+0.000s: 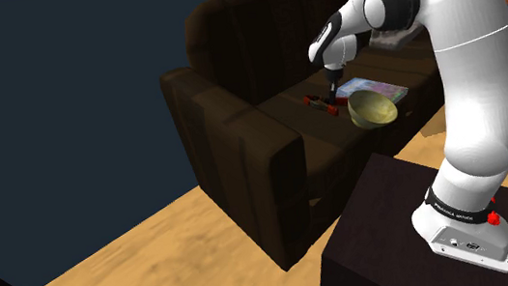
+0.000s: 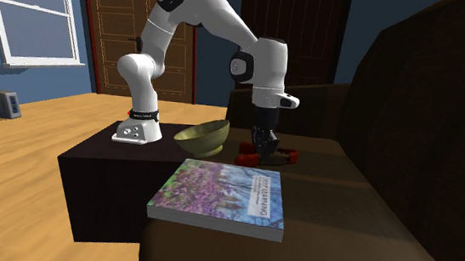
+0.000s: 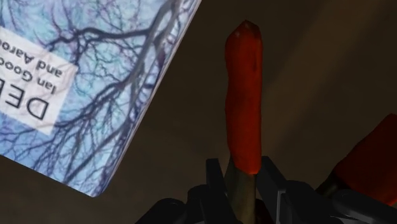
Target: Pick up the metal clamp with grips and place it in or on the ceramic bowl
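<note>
The dark sofa (image 1: 242, 138) walls its seat in with a tall backrest and a thick armrest. In the second exterior view the yellowish bowl (image 2: 202, 137) lies right behind the book (image 2: 221, 197). The bowl stands at the seat's edge, just beside the dark stand (image 2: 104, 171), and wooden floor spreads to its left.

In the shoulder view the clamp (image 1: 321, 101) sits low on the seat, left of the bowl (image 1: 373, 108), with the book (image 1: 379, 86) behind. That view does not show whether the clamp touches the cushion.

The wrist view shows what the others do not. The gripper (image 3: 240, 188) has its fingers (image 3: 213, 191) pressed close on the clamp's metal shank, just below one red grip (image 3: 245, 102). A second red grip (image 3: 372, 165) lies to one side.
</note>
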Action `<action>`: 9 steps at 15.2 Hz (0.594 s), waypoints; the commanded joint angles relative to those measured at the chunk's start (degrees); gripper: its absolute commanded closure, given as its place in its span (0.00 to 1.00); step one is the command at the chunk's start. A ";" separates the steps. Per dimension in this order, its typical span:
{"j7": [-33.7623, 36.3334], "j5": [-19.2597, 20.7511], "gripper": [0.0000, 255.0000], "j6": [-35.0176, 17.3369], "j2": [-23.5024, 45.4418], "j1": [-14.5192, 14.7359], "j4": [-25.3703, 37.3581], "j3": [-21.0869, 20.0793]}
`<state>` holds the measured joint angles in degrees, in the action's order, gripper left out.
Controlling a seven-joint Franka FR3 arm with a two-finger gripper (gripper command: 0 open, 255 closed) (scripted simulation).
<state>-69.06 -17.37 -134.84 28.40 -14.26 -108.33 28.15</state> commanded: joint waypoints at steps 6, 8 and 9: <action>1.25 2.09 1.00 3.66 -3.13 0.95 0.85 1.36; 1.64 2.71 1.00 4.83 -4.04 1.22 1.22 1.73; 1.83 3.02 1.00 5.42 -4.48 1.35 1.42 1.91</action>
<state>-67.51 -14.74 -129.91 24.57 -13.18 -106.82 29.85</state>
